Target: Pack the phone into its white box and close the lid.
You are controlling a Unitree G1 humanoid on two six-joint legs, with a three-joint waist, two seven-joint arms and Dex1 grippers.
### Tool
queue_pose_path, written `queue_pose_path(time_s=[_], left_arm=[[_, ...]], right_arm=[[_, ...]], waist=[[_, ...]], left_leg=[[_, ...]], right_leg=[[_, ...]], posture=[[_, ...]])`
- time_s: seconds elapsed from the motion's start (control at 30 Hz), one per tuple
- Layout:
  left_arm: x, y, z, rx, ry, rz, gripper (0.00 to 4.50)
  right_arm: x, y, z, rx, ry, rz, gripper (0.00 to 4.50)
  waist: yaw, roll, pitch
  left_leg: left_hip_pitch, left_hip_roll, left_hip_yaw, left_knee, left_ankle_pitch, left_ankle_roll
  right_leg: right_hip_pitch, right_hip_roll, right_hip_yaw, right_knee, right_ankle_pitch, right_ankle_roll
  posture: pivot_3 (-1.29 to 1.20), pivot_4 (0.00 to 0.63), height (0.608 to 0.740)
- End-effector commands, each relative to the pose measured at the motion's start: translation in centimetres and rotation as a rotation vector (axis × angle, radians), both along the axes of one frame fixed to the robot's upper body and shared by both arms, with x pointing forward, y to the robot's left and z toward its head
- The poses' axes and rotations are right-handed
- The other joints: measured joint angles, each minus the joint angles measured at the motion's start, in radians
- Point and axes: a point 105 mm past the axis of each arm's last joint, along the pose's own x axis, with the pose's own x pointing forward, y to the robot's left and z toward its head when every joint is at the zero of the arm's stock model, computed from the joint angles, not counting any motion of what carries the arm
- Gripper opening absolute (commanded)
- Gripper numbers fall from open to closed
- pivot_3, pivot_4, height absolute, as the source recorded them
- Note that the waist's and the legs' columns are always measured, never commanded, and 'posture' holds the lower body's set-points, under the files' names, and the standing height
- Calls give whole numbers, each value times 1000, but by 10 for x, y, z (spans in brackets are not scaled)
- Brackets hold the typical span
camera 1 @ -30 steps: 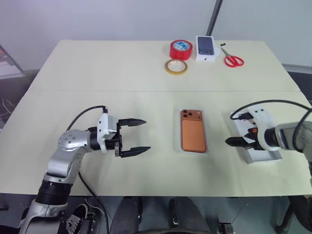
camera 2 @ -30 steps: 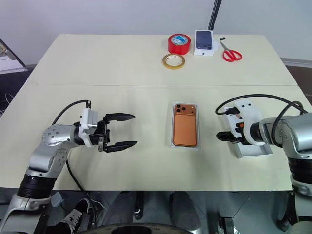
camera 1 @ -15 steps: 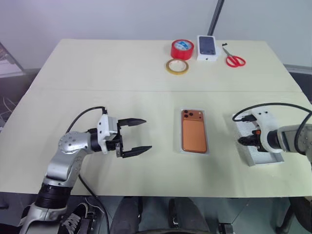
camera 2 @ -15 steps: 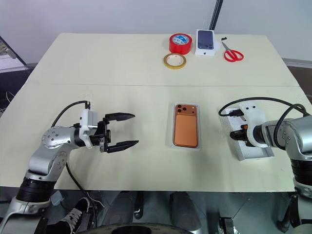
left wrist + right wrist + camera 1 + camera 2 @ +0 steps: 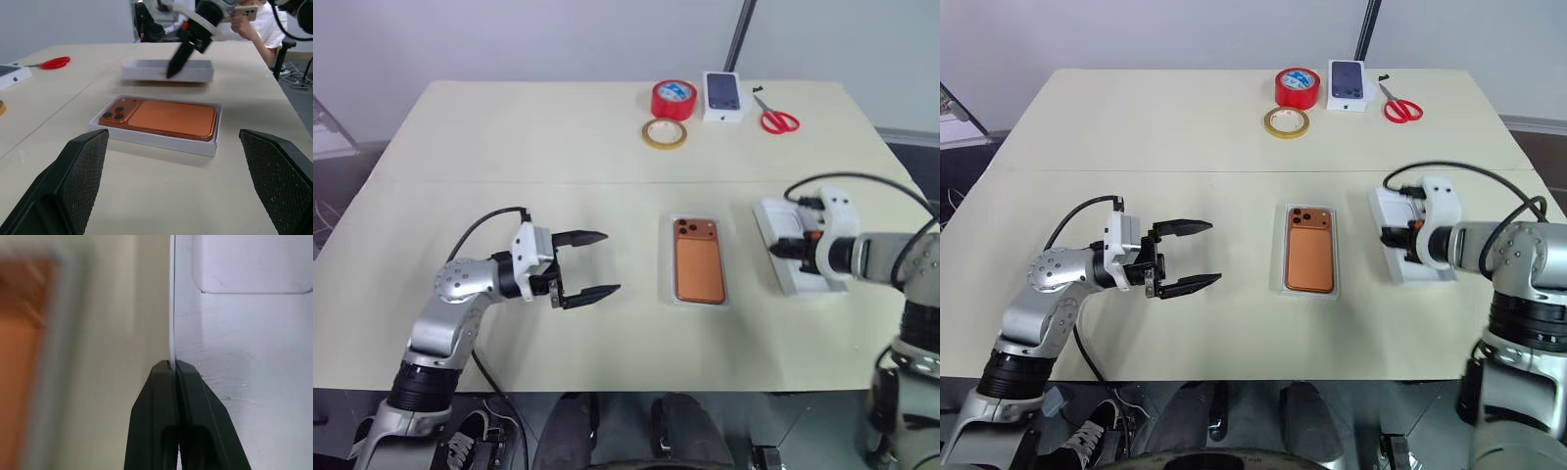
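The phone (image 5: pixel 698 271) lies in its tray at centre frame. The lid (image 5: pixel 786 257) sits to its right. Tape rolls (image 5: pixel 673 99), a boxed phone (image 5: pixel 724 95) and scissors (image 5: pixel 773 114) line the table's (image 5: pixel 509 147) upper edge.

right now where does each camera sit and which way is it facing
Left, right eye: on the head, facing down over the table; both arms show, right gripper shut on a white tray.
Left wrist: faces across the phone in its white box toward that tray; the left gripper's open fingers show.
Right wrist: close on the tray's wall; own fingers pinch it.
Shared: eyes and left wrist both show phone and tray.
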Motion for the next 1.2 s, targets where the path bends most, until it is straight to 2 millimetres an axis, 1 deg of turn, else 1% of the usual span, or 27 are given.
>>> queue_pose_path(time_s=[0.03, 0.13, 0.17, 0.23, 0.3, 0.37, 0.47, 0.5, 0.53, 0.63, 0.7, 0.77, 0.83, 0.87, 0.9, 0.97, 1.0, 1.03, 1.1, 1.17, 1.2], left_arm=[[0, -3, 7, -18, -18, 0, 4500], [1, -4, 8, -28, -13, 8, 4500], [1, -4, 8, -32, -12, 14, 4500], [3, -4, 8, -40, -4, 25, 4500], [5, -5, 8, -48, 2, 33, 4500], [8, -6, 9, -55, -5, 53, 4500], [11, -7, 11, -79, 22, 64, 4500], [12, -8, 13, -93, 20, 68, 4500], [14, -8, 16, -112, 28, 74, 4500], [17, -5, 24, -162, 50, 91, 4500], [21, 0, 26, -195, 81, 111, 4500], [23, 3, 25, -212, 100, 130, 4500], [22, 4, 24, -209, 94, 134, 4500], [21, 3, 24, -215, 104, 130, 4500], [19, 1, 23, -220, 112, 123, 4254], [14, -3, 20, -225, 122, 105, 3681], [11, -6, 16, -209, 123, 96, 3193], [9, -8, 11, -199, 126, 91, 2829], [6, -12, 5, -186, 141, 84, 1797], [5, -14, 1, -182, 156, 79, 869], [7, -19, -4, -175, 149, 91, 304]], right_arm=[[9, 12, 31, 160, -179, 35, 21], [16, 19, 46, 295, -282, 14, 21], [17, 28, 57, 377, -326, 35, 21], [14, 50, 72, 517, -358, 106, 21], [8, 71, 78, 639, -371, 172, 21], [-1, 86, 72, 703, -371, 219, 21], [-30, 114, 54, 763, -341, 356, 21], [-39, 120, 48, 785, -322, 390, 21], [-45, 124, 44, 825, -300, 414, 21], [-61, 132, 51, 950, -266, 433, 21], [-72, 141, 54, 992, -240, 459, 21], [-76, 147, 54, 1017, -238, 461, 21], [-78, 151, 51, 1023, -221, 449, 21], [-78, 152, 45, 1026, -193, 439, 21], [-80, 152, 37, 1003, -157, 440, 5], [-76, 151, 25, 1013, -104, 397, 0], [-73, 152, 18, 1004, -69, 386, 0], [-70, 153, 15, 1001, -47, 381, 0], [-67, 154, 11, 1000, -22, 373, 0], [-64, 153, 9, 1007, -14, 360, 0], [-61, 152, 7, 1011, 0, 349, 0]], waist=[[2, 0, 0], [6, 0, 0], [5, 0, 0], [-1, 1, 1], [-1, 2, 1], [0, 2, 1], [7, 2, 0], [9, 2, 0], [6, 2, 0], [-3, 2, 1], [-9, 2, 1], [-22, 2, 1], [-28, 2, 1], [-27, 2, 1], [-25, 2, 1], [-23, 2, 1], [-23, 2, 1], [-23, 2, 1], [-22, 2, 1], [-21, 2, 1], [-20, 2, 1]], left_leg=[[-1, 0, 0, 0, 0, 0], [-2, 0, 0, 0, 0, 0], [-2, 0, 0, 0, 0, 0], [-2, 0, 1, 0, 0, 0], [-1, 0, 2, 0, 0, -1], [-1, 1, 1, 0, 1, -1], [-1, 0, 0, -1, 1, -1], [-2, 0, 0, 0, 1, -1], [-2, -1, 0, 0, 1, -1], [-3, -2, 2, 2, 2, 0], [-2, -1, 2, 2, 2, 1], [-1, -1, 1, 1, 2, 1], [-1, 0, 1, 0, 2, 1], [-1, 1, 1, 0, 2, 1], [-2, 1, 1, -1, 2, 1], [-2, 0, 0, 0, 2, 1], [-2, 0, 0, 0, 2, 1], [-2, 0, 1, 0, 2, 1], [-2, 0, 1, 1, 2, 1], [-2, 0, 1, 0, 2, 1], [-2, 0, 1, 0, 2, 1]], right_leg=[[-1, 0, 0, 0, 0, 0], [-1, -1, 0, 0, 0, 0], [-1, -1, 0, 0, 0, 0], [-2, -1, 0, 1, 0, 0], [-2, -1, 1, 4, 0, 0], [-3, 0, 0, 5, 0, 0], [-2, -1, -1, 4, 0, 0], [-2, -1, -1, 4, 0, 0], [-2, -2, -1, 4, 0, 0], [-2, -4, 0, 3, 0, 0], [-2, -3, 0, 4, 0, 0], [-2, -1, 0, 5, 0, 0], [-3, 1, 1, 5, 0, 0], [-3, 1, 1, 5, 0, 0], [-3, 1, 1, 5, 0, 0], [-3, 1, 1, 4, 0, 1], [-3, 0, 1, 4, 0, 1], [-2, 0, 1, 4, 0, 1], [-2, -1, 1, 4, 0, 1], [-2, 0, 1, 4, 0, 0], [-3, 0, 1, 4, 0, 0]], posture=[[0, 150, 740], [0, 150, 740], [0, 150, 740], [0, 150, 740], [0, 150, 740], [0, 150, 740], [0, 150, 740], [0, 150, 740], [0, 150, 740], [0, 150, 740], [0, 150, 740], [0, 150, 740], [0, 150, 740], [0, 150, 740], [0, 150, 740], [0, 150, 740], [0, 150, 740], [0, 150, 740], [0, 150, 740], [0, 150, 740], [0, 150, 740]])
